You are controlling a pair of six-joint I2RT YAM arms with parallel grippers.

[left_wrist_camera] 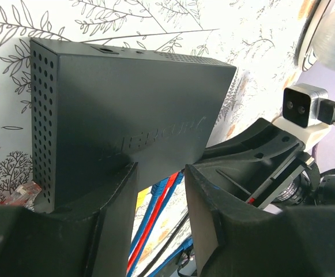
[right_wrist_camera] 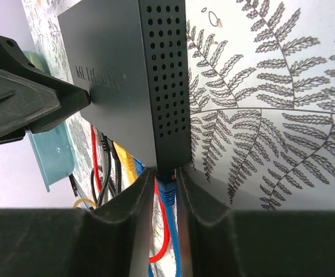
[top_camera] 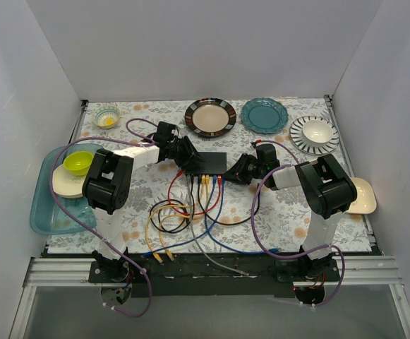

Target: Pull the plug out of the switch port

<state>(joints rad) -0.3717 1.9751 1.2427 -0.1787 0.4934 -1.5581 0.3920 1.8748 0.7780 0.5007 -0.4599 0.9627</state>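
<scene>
— Right gripper (right_wrist_camera: 165,178) is narrowed around the blue plug (right_wrist_camera: 166,193), which looks seated in the switch (top_camera: 209,162) mid-table. Whether it pinches, I can't tell.
— Left gripper (left_wrist_camera: 161,171)?
— Spread, empty, one finger resting on the switch's top.
— Containers?
— At left, the tray (top_camera: 44,219) holds a plate (top_camera: 60,188) and a green bowl (top_camera: 77,163).

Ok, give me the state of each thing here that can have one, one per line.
switch: lying flat, cables plugged in along its near edge.
blue plug: seated in its port.
right hand: shut on the blue plug.
left hand: open, touching the switch's top.
</scene>
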